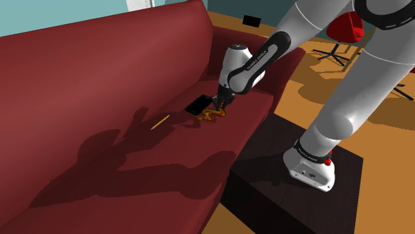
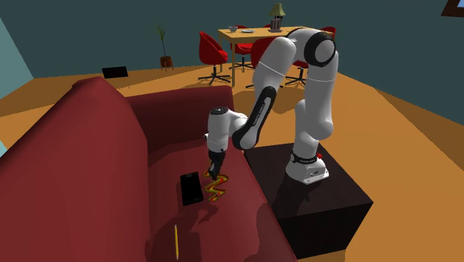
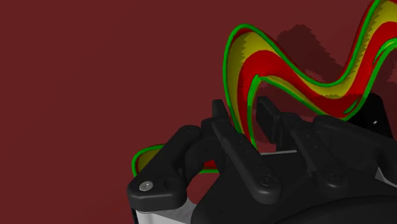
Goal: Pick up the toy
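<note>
Since the wavy red, yellow and green ribbon toy (image 1: 213,115) hangs just above the dark red sofa seat (image 1: 133,153), at four o'clock of the flat black slab (image 1: 198,105) in the shoulder view, your all-black gripper (image 3: 245,113) points down, clenched on one band.

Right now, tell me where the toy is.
Just above the red sofa seat, centre of the shoulder view: the wavy toy hangs beside a black slab, clasped in the jaws.
</note>
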Controlling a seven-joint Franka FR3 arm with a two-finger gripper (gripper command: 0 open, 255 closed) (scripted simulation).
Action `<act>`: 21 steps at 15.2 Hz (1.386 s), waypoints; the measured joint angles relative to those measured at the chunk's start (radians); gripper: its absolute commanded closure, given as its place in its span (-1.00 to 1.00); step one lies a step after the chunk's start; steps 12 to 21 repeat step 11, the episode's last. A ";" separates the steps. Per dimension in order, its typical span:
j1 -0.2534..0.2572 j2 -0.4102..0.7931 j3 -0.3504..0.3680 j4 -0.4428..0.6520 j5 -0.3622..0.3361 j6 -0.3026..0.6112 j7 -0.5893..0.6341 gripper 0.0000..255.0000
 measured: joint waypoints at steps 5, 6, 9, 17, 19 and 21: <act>0.001 -0.069 0.003 0.009 0.024 -0.077 -0.016 1.00; 0.002 -0.082 0.002 0.013 0.028 -0.094 -0.018 1.00; 0.002 -0.124 0.001 0.021 0.039 -0.144 -0.027 1.00; 0.004 -0.143 0.000 0.025 0.043 -0.167 -0.029 1.00; 0.004 -0.143 0.000 0.025 0.043 -0.167 -0.029 1.00; 0.004 -0.143 0.000 0.025 0.043 -0.167 -0.029 1.00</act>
